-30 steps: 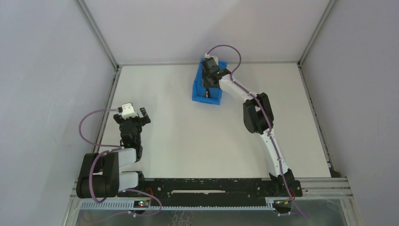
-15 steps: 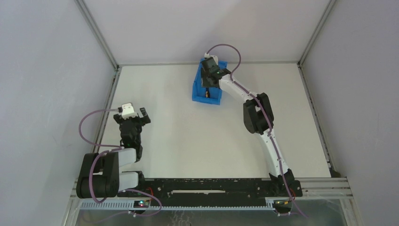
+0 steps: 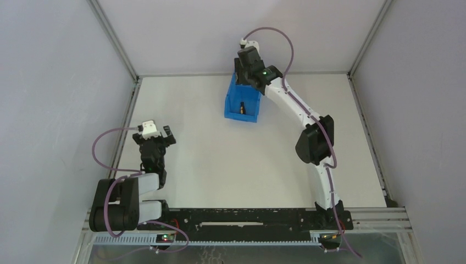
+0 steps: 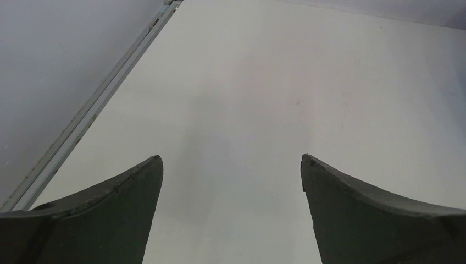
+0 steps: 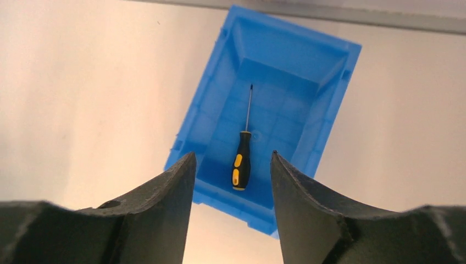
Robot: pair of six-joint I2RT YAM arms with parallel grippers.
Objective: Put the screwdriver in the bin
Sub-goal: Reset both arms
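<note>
The screwdriver (image 5: 242, 165), black and yellow handle with a thin grey shaft, lies flat on the floor of the blue bin (image 5: 209, 110). From above, the screwdriver (image 3: 242, 108) shows near the low front lip of the bin (image 3: 228, 104). My right gripper (image 5: 232, 154) hangs above the bin's far end, open, with nothing between its fingers. In the top view the right gripper (image 3: 242, 76) sits over the bin's back wall. My left gripper (image 4: 231, 157) is open over bare table, far from the bin; the top view has the left gripper (image 3: 156, 135) at the left.
A metal rail (image 3: 127, 124) runs along the table's left edge beside the left gripper. Grey enclosure walls (image 3: 60, 110) close in the left, back and right sides. The bin stands close to the back edge.
The right arm has lifted up and back out of the bin. Its jaws have parted, and the screwdriver now lies loose on the bin's floor. The left arm has not moved.
</note>
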